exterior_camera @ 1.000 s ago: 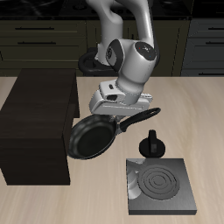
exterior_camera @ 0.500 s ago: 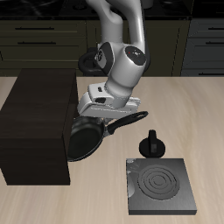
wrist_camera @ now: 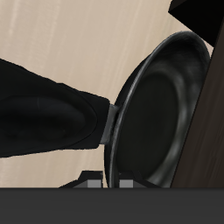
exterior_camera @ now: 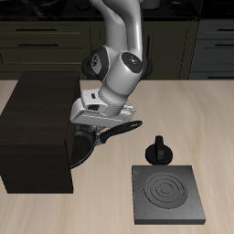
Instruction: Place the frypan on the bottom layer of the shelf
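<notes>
The frypan [exterior_camera: 82,146] is a round black pan with a long black handle. It hangs tilted on edge from my gripper [exterior_camera: 102,132], which is shut on the pan's rim beside the handle. The pan sits partly inside the open front of the shelf [exterior_camera: 37,132], a large dark wooden box, close above the table. In the wrist view the pan's bowl [wrist_camera: 162,109] is at a slant against the shelf's dark wall [wrist_camera: 210,114], and the handle [wrist_camera: 48,109] runs away from it. My fingertips show beside the pan's rim.
A small black stove knob [exterior_camera: 159,151] stands on the table beside the arm. A flat grey burner plate [exterior_camera: 169,194] with rings lies near the table's front edge. Dark kitchen cabinets [exterior_camera: 37,50] run behind the table.
My gripper has carried the frypan sideways toward the shelf and slightly lower. The pan has gone from beside the shelf to partly inside its open front.
</notes>
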Available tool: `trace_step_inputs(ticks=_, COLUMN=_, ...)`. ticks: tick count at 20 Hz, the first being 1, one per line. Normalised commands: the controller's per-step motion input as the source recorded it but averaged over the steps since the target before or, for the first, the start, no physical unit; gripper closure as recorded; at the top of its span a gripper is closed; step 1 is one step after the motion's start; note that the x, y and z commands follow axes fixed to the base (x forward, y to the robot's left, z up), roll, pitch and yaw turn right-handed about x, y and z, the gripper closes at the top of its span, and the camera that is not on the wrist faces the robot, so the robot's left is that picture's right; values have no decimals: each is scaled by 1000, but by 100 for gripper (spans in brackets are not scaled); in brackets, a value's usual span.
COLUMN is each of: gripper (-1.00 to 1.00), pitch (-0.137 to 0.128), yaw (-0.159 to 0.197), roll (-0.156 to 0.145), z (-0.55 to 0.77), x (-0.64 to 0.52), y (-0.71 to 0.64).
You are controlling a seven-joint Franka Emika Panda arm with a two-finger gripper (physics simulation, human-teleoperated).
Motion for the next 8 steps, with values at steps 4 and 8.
trace_step_inputs(ticks=4, gripper=100, pitch=-9, yaw=5, roll=-48, z=68, x=106, y=-275)
trace_step_inputs(ticks=8, gripper=100, pitch=16, yaw=-4, roll=-63, z=11, x=115, y=-382)
